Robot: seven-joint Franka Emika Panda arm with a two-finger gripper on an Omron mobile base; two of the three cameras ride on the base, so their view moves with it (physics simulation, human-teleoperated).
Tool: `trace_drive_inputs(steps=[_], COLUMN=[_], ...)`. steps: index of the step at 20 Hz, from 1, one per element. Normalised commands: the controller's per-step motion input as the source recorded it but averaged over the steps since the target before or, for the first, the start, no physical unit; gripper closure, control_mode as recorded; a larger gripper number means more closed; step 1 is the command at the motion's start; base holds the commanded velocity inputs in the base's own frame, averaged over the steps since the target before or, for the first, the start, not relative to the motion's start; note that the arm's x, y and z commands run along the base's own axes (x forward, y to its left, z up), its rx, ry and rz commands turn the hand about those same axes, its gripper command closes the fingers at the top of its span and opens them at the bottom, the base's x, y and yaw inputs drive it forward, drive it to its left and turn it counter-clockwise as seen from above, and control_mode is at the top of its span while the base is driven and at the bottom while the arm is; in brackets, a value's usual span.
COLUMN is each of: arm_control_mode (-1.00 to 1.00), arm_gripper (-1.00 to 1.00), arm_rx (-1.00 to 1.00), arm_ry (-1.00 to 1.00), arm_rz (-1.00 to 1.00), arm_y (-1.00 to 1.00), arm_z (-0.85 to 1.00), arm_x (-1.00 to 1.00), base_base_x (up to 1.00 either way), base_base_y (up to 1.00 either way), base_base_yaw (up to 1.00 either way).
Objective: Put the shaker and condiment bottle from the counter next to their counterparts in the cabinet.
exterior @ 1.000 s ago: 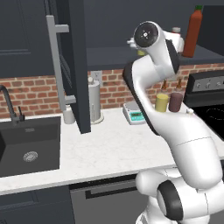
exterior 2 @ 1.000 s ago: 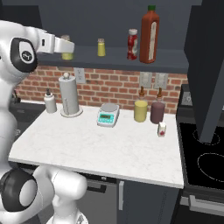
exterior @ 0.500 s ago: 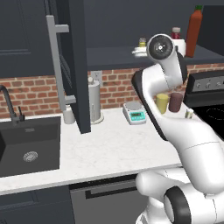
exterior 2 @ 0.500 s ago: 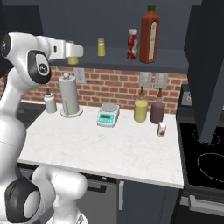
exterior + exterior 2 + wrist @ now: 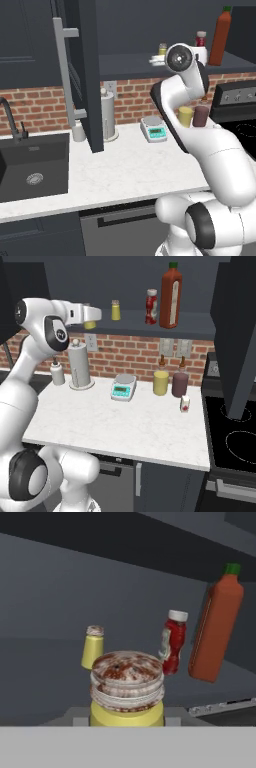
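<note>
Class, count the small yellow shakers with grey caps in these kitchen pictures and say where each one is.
2. One shaker is held in the pincer at the cabinet shelf's edge; the other shaker stands on that shelf, left of the small red bottle. Others may be hidden.

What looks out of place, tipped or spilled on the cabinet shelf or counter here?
Nothing stands out. On the shelf the matching shaker, small red bottle and tall bottle all stand upright. The hand holds the other shaker at the shelf's edge. No spills on the counter.
</note>
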Motion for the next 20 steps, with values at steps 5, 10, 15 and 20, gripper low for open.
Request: trace_drive_inputs(steps=[5, 10, 15, 20], arm_control_mode=[-1.0, -1.0, -1.0, -1.0], arm_gripper=[1.0, 1.0, 1.0, 1.0], arm_rx=[0.0, 0.0, 0.0, 0.0], arm_ry=[0.0, 0.0, 0.0, 0.0], arm_rz=[-0.01, 0.0, 0.0, 0.02], arm_y=[0.05, 0.1, 0.12, 0.01], arm_z=[0.0, 0.0, 0.0, -0.09], arm_x=[0.23, 0.07, 0.08, 0.08], base_base_x=[0.0, 0.0, 0.0, 0.0], base_base_y=[0.0, 0.0, 0.0, 0.0], base_base_yaw=[0.0, 0.0, 0.0, 0.0])
